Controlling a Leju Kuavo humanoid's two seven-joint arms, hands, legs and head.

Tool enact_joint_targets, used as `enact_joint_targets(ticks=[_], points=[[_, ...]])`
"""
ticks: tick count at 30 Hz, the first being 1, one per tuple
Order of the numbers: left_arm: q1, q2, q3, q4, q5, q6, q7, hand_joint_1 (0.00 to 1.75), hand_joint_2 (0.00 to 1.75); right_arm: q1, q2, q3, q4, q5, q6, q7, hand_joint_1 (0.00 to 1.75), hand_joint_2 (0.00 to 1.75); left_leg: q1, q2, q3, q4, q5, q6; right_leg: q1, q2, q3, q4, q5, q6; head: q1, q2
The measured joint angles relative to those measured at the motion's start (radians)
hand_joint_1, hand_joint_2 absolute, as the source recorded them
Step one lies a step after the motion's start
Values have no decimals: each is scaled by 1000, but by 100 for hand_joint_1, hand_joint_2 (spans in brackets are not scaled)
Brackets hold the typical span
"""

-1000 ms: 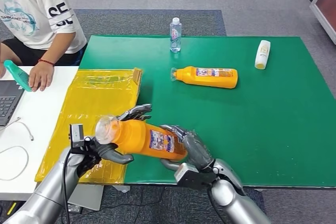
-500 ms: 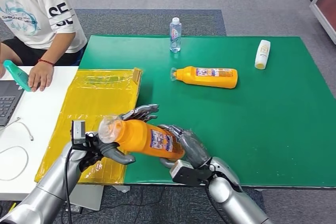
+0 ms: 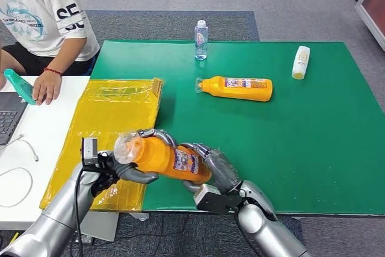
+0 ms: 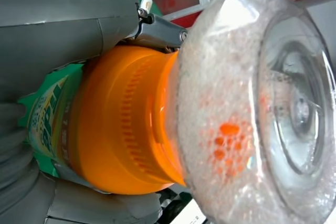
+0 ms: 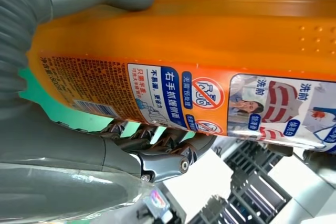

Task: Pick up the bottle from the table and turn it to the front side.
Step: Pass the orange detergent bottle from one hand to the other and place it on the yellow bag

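Observation:
An orange bottle [image 3: 169,157] with a clear cap is held lying sideways above the front edge of the green table [image 3: 281,142]. My left hand [image 3: 132,159] wraps its fingers over the neck just behind the cap [image 4: 253,108]. My right hand [image 3: 218,170] grips the bottle's base end [image 5: 118,77], with its printed label facing the wrist camera. The orange neck [image 4: 123,119] shows close up in the left wrist view.
A second orange bottle [image 3: 236,88] lies on the green mat further back. A small water bottle [image 3: 201,40] stands at the far edge and a white bottle [image 3: 301,62] lies at the far right. A yellow bag [image 3: 109,130] lies left. A person [image 3: 41,16] sits at the white desk.
My left hand's fingers, spread above the bottle before, have closed down over its neck. The bottle has shifted slightly right. The right hand keeps its grip.

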Motion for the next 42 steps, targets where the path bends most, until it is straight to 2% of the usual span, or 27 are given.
enact_joint_targets(ticks=[11, 15, 16, 19, 20, 21, 37, 42], points=[[-20, -9, 0, 0, 11, 13, -5, 175, 175, 47, 0, -16, -82, 64, -182, -15, 175, 175, 0, 0, 0, 0, 0, 0, 0, 0, 0, 0, 0, 0, 0, 0], [-25, -11, 2, 3, 10, 25, -4, 175, 175, 60, 0, -25, -119, 30, -194, -22, 174, 175, 0, 0, 0, 0, 0, 0, 0, 0, 0, 0, 0, 0, 0, 0], [-23, -9, 2, 4, 8, 26, -2, 175, 175, 59, 0, -29, -129, 9, -187, -24, 158, 175, 0, 0, 0, 0, 0, 0, 0, 0, 0, 0, 0, 0, 0, 0], [-3, -2, -1, 9, -1, 25, 3, 175, 175, 46, 0, -49, -150, -42, -163, -25, 32, 175, 0, 0, 0, 0, 0, 0, 0, 1, -1, 0, 0, 0, 0, 0], [5, -1, -2, 10, -2, 25, 3, 175, 175, 43, 0, -54, -153, -50, -157, -26, 4, 175, 0, 0, 0, 0, 0, 0, 0, 1, -1, 0, 0, 0, 0, 0], [11, 0, -3, 10, -3, 26, 3, 175, 175, 42, 0, -59, -155, -58, -151, -26, 0, 175, 0, 0, 0, 0, 0, 0, 0, 1, -1, 0, 0, 0, 0, 0], [68, 18, -27, -25, -57, 101, 3, 175, 175, 46, 0, -126, -144, -181, -29, -18, 0, 175, 0, 0, 0, 0, 0, 0, 0, 1, -1, 0, 0, 0, 0, 0], [70, 37, -60, -46, -114, 195, 3, 175, 175, 49, 2, -157, -128, -218, 15, -15, 0, 175, 0, 0, 0, 0, 0, 0, 0, 1, -1, 0, 0, 0, 0, 0]])
